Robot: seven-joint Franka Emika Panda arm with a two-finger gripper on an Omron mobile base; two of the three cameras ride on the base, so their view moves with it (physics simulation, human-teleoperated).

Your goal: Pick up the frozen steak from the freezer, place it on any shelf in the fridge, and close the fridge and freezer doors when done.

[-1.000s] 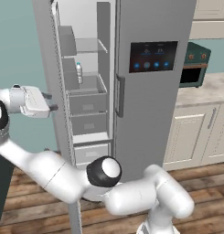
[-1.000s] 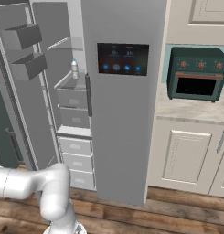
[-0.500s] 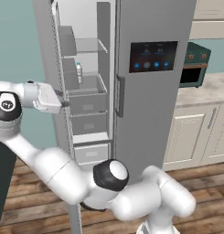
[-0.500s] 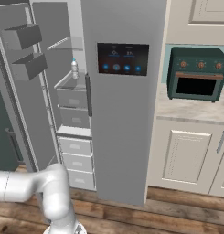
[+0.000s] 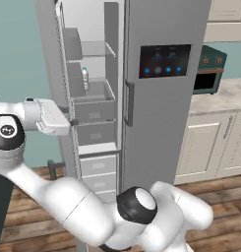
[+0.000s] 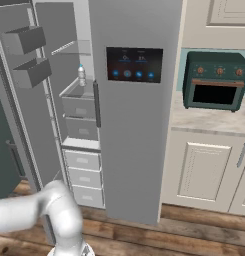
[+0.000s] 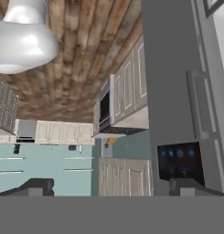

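Left base view: tool [image 5: 70, 121] level beside the open freezer [image 5: 92, 118], just short of its grey bins; clear bottle [image 5: 85, 78] above and beyond.

Right base view: fridge door [image 6: 136, 100] closed.

Hand view: fingertips [image 7: 38, 186] well apart, empty. Steak unseen.

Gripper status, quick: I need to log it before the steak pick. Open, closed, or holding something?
Gripper: open, fingers far apart in the hand view, holding nothing.

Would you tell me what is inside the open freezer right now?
Inside the freezer I see a clear bottle standing above a grey bin, with closed grey drawers below. Whatever lies in the bins and drawers, the frozen steak included, is hidden.
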